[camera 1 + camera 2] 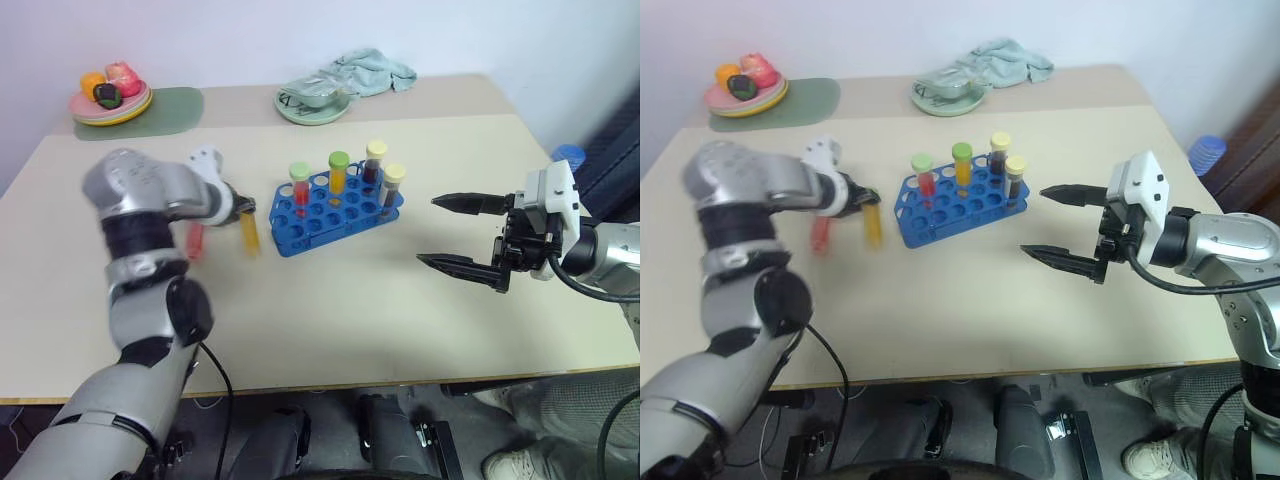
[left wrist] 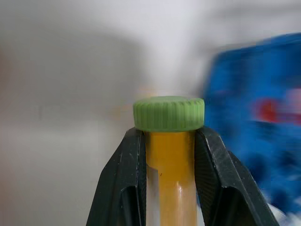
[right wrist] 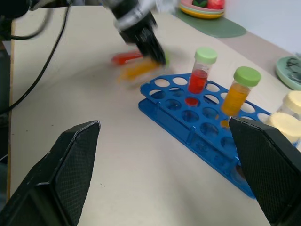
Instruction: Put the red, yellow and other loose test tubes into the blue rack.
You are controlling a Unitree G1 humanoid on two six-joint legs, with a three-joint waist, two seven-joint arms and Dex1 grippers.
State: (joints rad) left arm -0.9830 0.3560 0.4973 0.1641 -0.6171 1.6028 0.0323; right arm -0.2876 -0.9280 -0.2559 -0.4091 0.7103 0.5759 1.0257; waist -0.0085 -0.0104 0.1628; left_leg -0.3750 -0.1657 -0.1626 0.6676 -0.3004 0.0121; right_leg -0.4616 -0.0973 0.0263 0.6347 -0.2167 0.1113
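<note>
The left gripper (image 1: 243,210) is clamped on a yellow tube (image 1: 249,232) just under its green cap, and the tube is held in the fingers with its long axis strongly tilted, nearer to flat than upright, off the counter (image 1: 330,310). The blue rack (image 1: 335,210) lies just to the right of that tube, near but apart, its long side running left to right and slanting away toward the far right; its near rows of holes look mostly free, so the coming move is likely a short carry rightward and then a straight lowering into a hole. Four tubes already stand in the rack (one red, one orange, two darker with pale caps). A red tube (image 1: 195,240) lies on the counter just left of the held one, beside the left arm, which is plainly the nearer one to it. The right gripper (image 1: 462,235) hangs well right of the rack with its fingers spread wide apart, holding and touching nothing.
</note>
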